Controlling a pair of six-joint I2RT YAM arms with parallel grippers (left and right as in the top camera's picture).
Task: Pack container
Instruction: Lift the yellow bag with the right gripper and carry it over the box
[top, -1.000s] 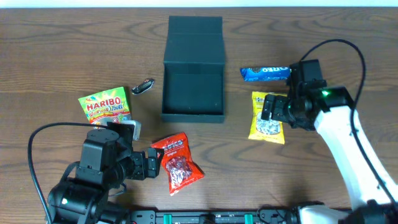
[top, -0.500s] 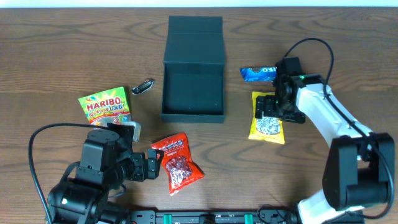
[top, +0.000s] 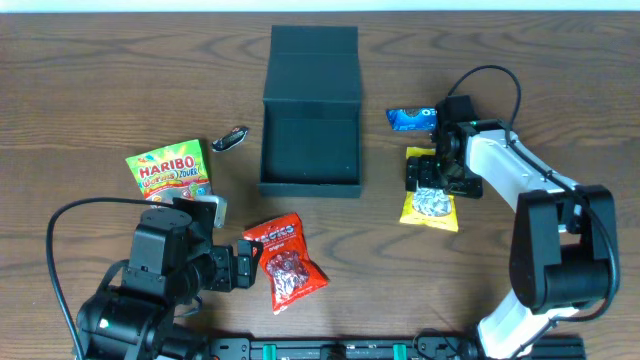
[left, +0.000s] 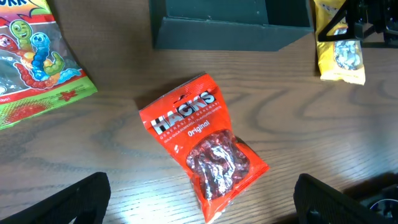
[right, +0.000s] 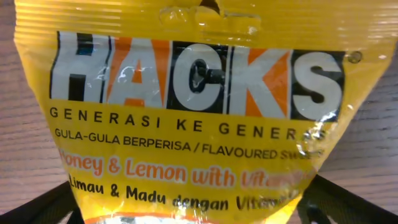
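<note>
A brown wooden desk (top: 100, 80) sets the scene. Nearest us, the left gripper (top: 248, 263) hangs released, fingers wide, facing a red sweet packet (left: 202, 146), which we judge a likely later pick. A gummy bag (top: 168, 170) lies just beyond it. Farther on, the right gripper (top: 428, 175), fingers spread, straddles a yellow sweet packet (right: 199, 112), seemingly ready to pinch. The container (top: 310, 186) sits mid-desk between both arms, lid flapped back, inside bare, so either arm can reach it. A blue biscuit packet (top: 410, 118) lies beyond.

L fingers (left: 81, 199) spread wide; R fingers (right: 34, 208) spread wide too, pointing down.
</note>
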